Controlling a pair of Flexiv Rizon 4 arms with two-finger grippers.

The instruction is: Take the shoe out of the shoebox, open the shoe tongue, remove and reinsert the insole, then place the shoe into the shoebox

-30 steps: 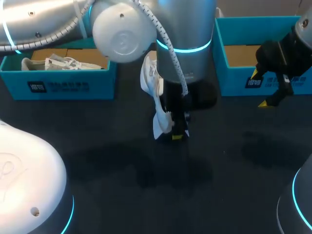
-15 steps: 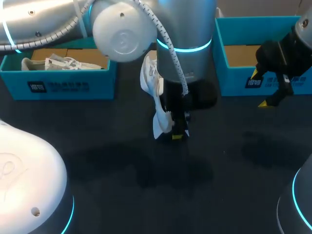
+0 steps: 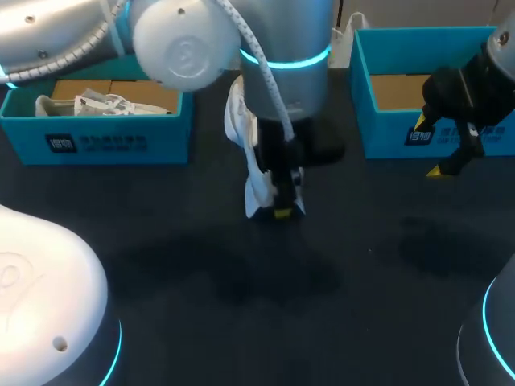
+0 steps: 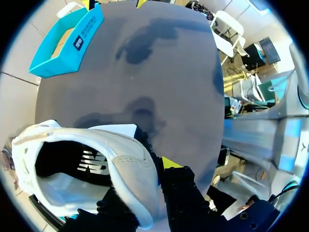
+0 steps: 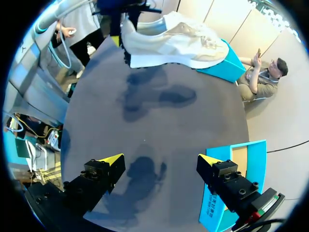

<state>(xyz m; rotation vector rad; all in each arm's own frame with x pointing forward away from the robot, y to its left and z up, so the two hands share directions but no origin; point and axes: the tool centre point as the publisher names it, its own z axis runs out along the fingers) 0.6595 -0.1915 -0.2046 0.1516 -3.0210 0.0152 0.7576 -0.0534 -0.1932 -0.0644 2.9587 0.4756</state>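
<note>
A white shoe (image 3: 244, 153) hangs in the air over the middle of the table, held by its heel rim. My left gripper (image 3: 282, 209) is shut on that heel. In the left wrist view the shoe (image 4: 120, 162) shows its dark opening, with the heel collar pinched between the black fingers of my left gripper (image 4: 145, 193). The right wrist view sees the shoe (image 5: 174, 43) side-on, well ahead of my right gripper (image 5: 160, 162). My right gripper (image 3: 447, 165) is open and holds nothing, just in front of the right shoebox (image 3: 402, 141).
A blue shoebox (image 3: 96, 137) at the back left holds a second white shoe (image 3: 88, 104). The right box (image 5: 231, 186) shows a bare cardboard bottom. Dark tabletop (image 3: 257, 305) spreads in front of both grippers.
My left arm has shifted a little left and toward the back with the shoe in its grip. The right arm has stayed still.
</note>
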